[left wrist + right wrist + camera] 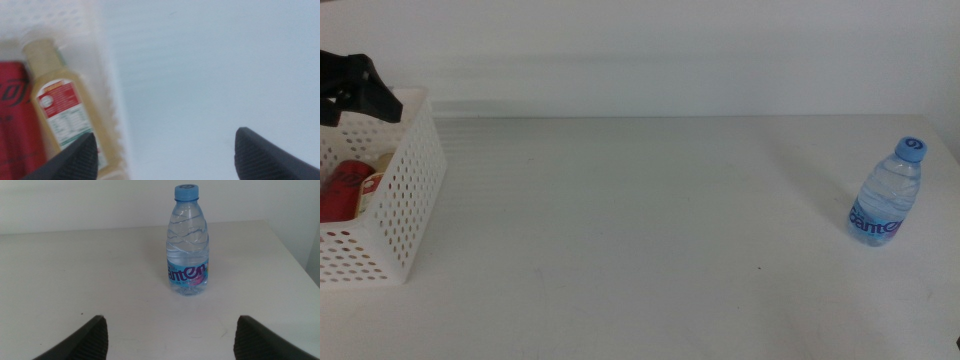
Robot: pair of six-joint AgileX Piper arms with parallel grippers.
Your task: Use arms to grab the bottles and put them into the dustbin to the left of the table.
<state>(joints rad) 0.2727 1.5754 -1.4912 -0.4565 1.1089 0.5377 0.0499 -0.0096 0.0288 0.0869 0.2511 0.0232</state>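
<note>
The white perforated dustbin (pixel 412 190) stands at the table's left edge. A red soda can (pixel 338 192) and the pale-yellow tea bottle (pixel 375 182) lie inside it. My left gripper (pixel 365 90) hovers over the bin's far rim, open and empty. Its wrist view shows its own gripper (pixel 165 157) above the bin wall (pixel 112 100), with the tea bottle (pixel 62 105) and can (pixel 15 115) below. The clear water bottle (pixel 885 195) with the blue cap stands upright at the far right. My right gripper (pixel 170 337) is open, facing the water bottle (pixel 187 245) from a short distance.
The white table (pixel 640 230) stretches bare between the bin and the water bottle. The table's right edge (pixel 295 255) lies just beyond the bottle. A pale wall runs behind the table.
</note>
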